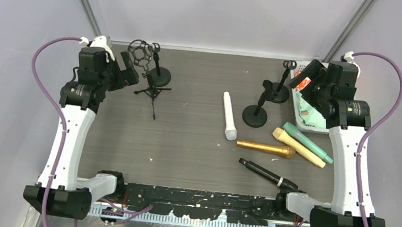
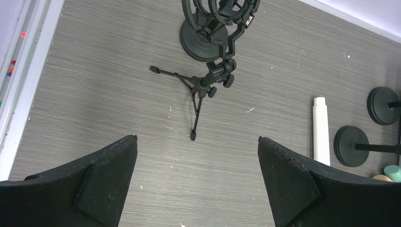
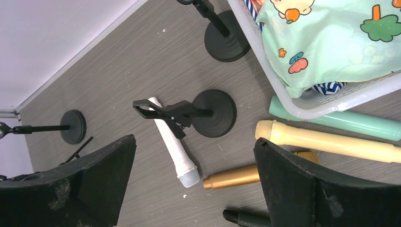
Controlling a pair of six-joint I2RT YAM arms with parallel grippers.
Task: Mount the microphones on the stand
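Between the spread jaws lie a white mic (image 3: 178, 153) and a clip stand (image 3: 215, 113). A gold mic (image 3: 231, 177) runs behind the right jaw.

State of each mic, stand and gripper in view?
White stick microphone: lying flat, unmounted.
Metallic gold microphone: lying flat, unmounted.
Cream-yellow microphone: lying flat, unmounted.
Teal green microphone: lying flat, unmounted.
Black microphone: lying flat, unmounted.
Black tripod stand with shock mount: standing, empty.
Three black round-base clip stands: standing, clips empty.
Left gripper: open, empty.
Right gripper: open, empty.
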